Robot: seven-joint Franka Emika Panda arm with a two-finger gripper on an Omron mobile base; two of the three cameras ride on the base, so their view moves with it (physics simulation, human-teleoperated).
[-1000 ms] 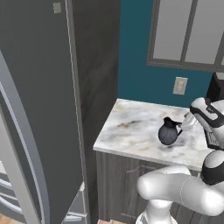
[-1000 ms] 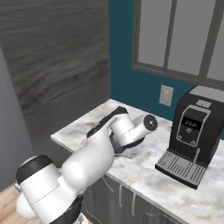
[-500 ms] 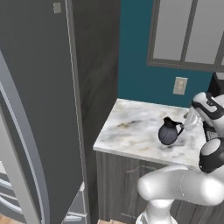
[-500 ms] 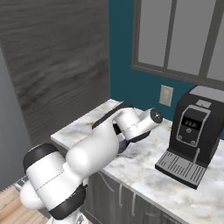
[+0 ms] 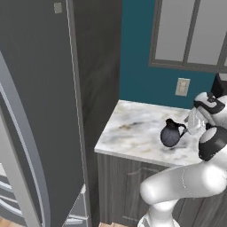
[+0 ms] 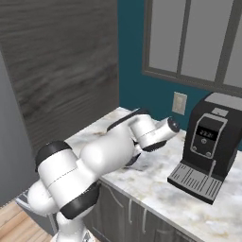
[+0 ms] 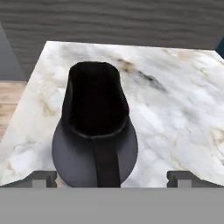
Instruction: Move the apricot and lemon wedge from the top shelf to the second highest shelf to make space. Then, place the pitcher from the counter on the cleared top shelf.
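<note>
Teal wall and a grey-framed window back the marbled white bench, which sits on dark grey cabinet fronts beside a tall dark fridge. A black coffee machine stands at the bench's far end under a wall socket. The dark pitcher stands upright on the stone, handle toward the hand; the fingers are spread wide either side of it, grasping nothing

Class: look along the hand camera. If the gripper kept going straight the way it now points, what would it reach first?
The pitcher. It stands upright on the counter, centred between the open gripper's fingertips, handle side facing the hand. How near it is cannot be judged.
</note>
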